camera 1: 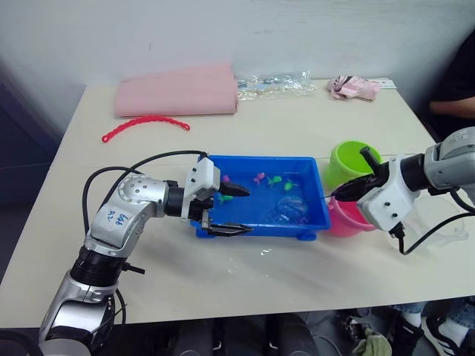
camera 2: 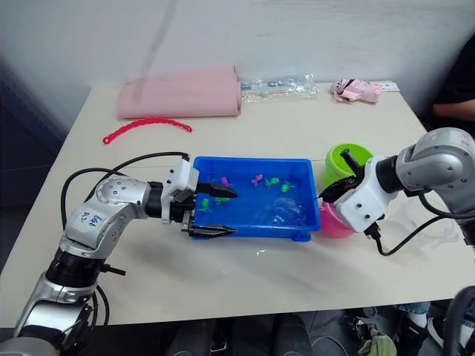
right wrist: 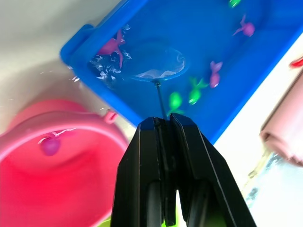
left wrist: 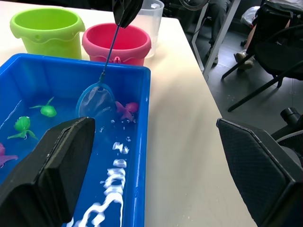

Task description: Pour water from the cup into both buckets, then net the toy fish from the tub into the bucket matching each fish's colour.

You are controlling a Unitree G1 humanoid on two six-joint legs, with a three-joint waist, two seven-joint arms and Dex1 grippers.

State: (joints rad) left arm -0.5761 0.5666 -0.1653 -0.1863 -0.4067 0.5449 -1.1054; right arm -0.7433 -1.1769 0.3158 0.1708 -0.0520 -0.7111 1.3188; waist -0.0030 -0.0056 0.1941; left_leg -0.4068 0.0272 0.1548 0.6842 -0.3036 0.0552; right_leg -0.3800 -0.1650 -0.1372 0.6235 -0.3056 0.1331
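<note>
Right wrist view looks down the right gripper [right wrist: 166,124], whose two black fingers are pressed together on the thin dark handle of the small blue-hooped net [right wrist: 156,62]; the clear mesh sits in the water at the right end of the shallow bright blue plastic tub [camera 1: 315,182], just beside a pink toy fish [right wrist: 112,46]. More green and pink fish lie scattered toward the tub's middle and left. One pink fish [right wrist: 49,145] already rests inside the round pink plastic bucket [right wrist: 28,179], which stands against the tub's right end, with the lime green plastic bucket [camera 1: 350,162] just behind it. The clear plastic cup [left wrist: 152,16] stands beyond the pink bucket, at the far right.

The left gripper [camera 1: 228,210] is spread wide, straddling the tub's near-left wall without holding anything.

The net looks very light, its handle slim and probably springy, so the grip high on the stem gives little control of the hoop. The wet fish are likely slippery; scooping from beneath should suit better than chasing sideways.
</note>
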